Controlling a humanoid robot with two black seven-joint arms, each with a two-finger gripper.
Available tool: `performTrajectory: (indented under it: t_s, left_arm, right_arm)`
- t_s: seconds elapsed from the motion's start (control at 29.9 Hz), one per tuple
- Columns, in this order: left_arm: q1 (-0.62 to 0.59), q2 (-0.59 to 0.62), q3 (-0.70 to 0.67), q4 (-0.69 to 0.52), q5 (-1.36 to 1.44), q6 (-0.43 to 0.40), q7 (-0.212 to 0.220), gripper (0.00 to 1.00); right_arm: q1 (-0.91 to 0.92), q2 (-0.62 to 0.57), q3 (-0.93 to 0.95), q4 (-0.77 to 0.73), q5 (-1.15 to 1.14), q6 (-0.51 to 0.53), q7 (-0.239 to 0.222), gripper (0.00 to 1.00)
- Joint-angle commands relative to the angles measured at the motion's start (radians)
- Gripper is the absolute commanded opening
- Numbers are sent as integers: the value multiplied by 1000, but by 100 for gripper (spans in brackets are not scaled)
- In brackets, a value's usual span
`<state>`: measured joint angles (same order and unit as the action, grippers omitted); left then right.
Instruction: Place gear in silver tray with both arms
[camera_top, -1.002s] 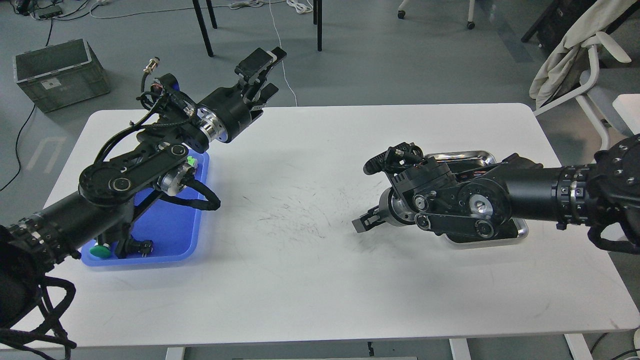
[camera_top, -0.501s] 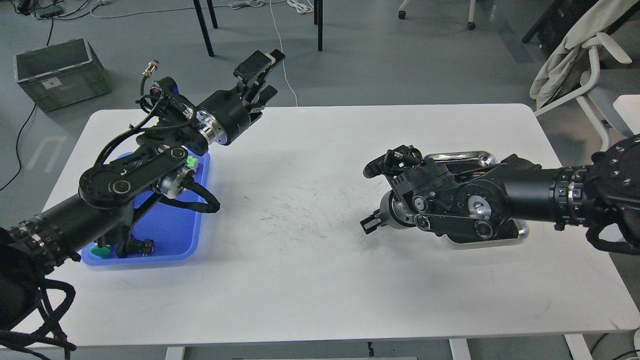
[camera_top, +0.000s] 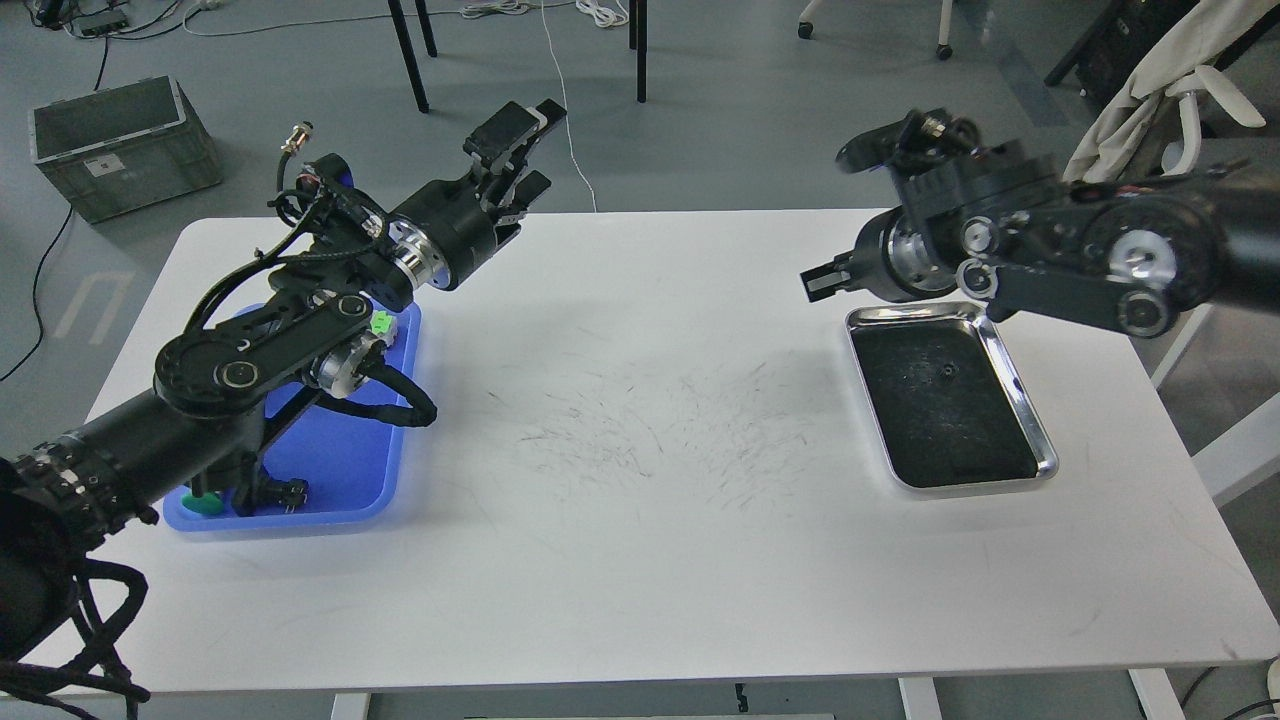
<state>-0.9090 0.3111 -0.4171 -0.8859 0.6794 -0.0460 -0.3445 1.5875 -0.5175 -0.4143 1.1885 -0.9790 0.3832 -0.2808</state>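
both end effectors hang raised: left (camera_top: 515, 150) spread, right (camera_top: 822, 280) (grip unclear) beside silver tray (camera_top: 1032, 425).

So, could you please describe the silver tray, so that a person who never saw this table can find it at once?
Look at the white table, on its right half, just below the right gripper. There lies the silver tray, a shiny metal rectangle with a dark floor. The only other tray, the blue tray on the left, is plastic.

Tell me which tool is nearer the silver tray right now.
Right. The right tool hovers just past the silver tray at its far left corner; the left tool is raised across the table, beyond the blue tray.
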Motion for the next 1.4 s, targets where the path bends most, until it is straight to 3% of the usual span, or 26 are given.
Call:
performTrajectory:
  t_s: [0.0, 0.1, 0.23, 0.6, 0.63, 0.7, 0.77, 0.8, 1.07, 1.17, 1.24, 1.37]
  left_arm:
    - [-1, -1, 1, 7, 0, 0, -7, 97]
    - [-1, -7, 1, 8, 0, 0, -7, 97]
    - [1, -20, 3, 10, 2, 0, -5, 97]
    - [-2, -18, 3, 10, 2, 0, -4, 97]
    - [-2, -15, 3, 10, 2, 0, -4, 97]
    - [-2, -12, 3, 10, 2, 0, -4, 97]
    - [-2, -9, 3, 10, 2, 0, -4, 97]
    - [-2, -7, 3, 10, 2, 0, -4, 97]
    - [-5, -3, 0, 12, 0, 0, -5, 97]
    - [-11, -3, -8, 18, -1, 0, -5, 97]
    - [-10, -4, -37, 24, -4, 3, -4, 97]
    - [1, 0, -92, 28, -32, 3, 9, 97]
  right_arm:
    - [-15, -188, -8, 113, -21, 0, 5, 2]
    - [-128, -285, 2, 167, -79, -20, 5, 2]
    - [-282, -300, 29, 119, -135, -87, 6, 2]
    - [-415, -124, 63, -10, -141, -118, 6, 6]
    - [-426, -115, 63, -12, -141, -119, 6, 10]
    - [-429, -113, 63, -12, -141, -119, 6, 29]
    - [-428, -116, 78, -10, -136, -119, 6, 82]
    - [-425, -121, 98, -10, -130, -119, 5, 96]
    - [-396, -216, 357, -6, -106, -110, 6, 97]
    - [-403, -240, 542, -33, 14, -122, 9, 97]
    - [-423, -234, 679, -76, 145, -144, 35, 97]
    - [-544, -185, 917, -101, 423, -283, 121, 97]
